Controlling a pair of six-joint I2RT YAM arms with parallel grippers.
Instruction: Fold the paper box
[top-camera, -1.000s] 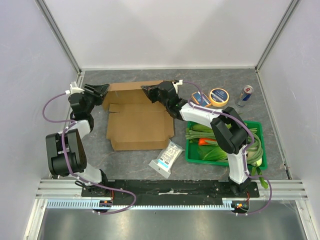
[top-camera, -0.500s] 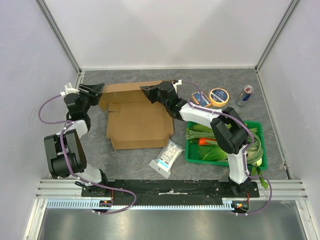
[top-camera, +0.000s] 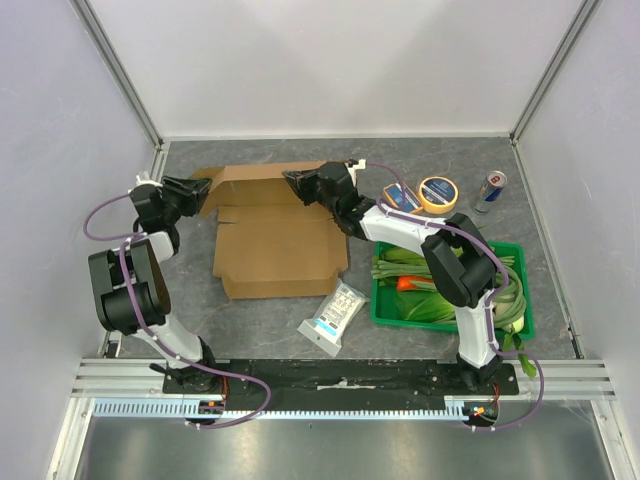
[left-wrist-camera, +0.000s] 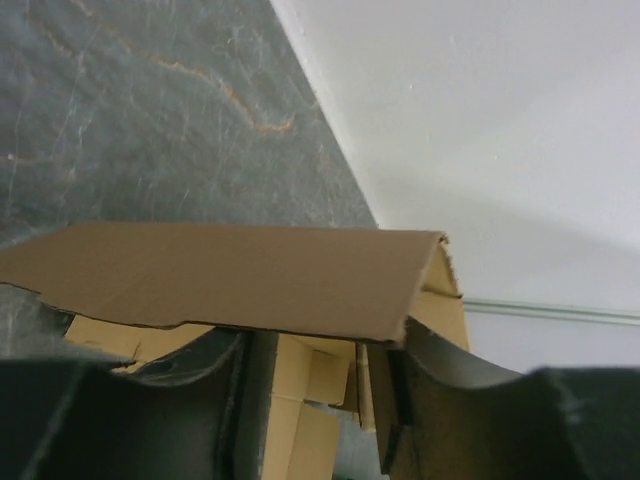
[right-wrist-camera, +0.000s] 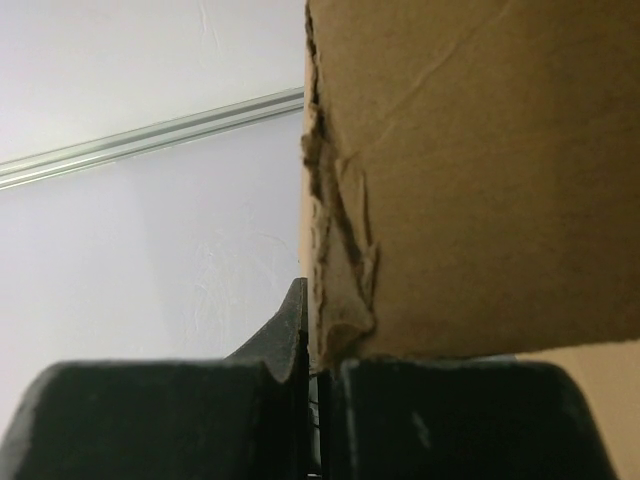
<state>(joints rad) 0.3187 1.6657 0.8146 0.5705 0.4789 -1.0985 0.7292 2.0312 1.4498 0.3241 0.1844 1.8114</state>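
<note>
The right gripper (top-camera: 290, 179) pinches the paper box (top-camera: 280, 248) tight by its rear flap; the left gripper (top-camera: 204, 188) sits half-open at its left flap.

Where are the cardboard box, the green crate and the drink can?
cardboard box (top-camera: 280, 245): top view, on the middle of its flat main panel.
green crate (top-camera: 395, 320): top view, on its near rim, towards the left corner.
drink can (top-camera: 489, 190): top view, on the can's body.
</note>
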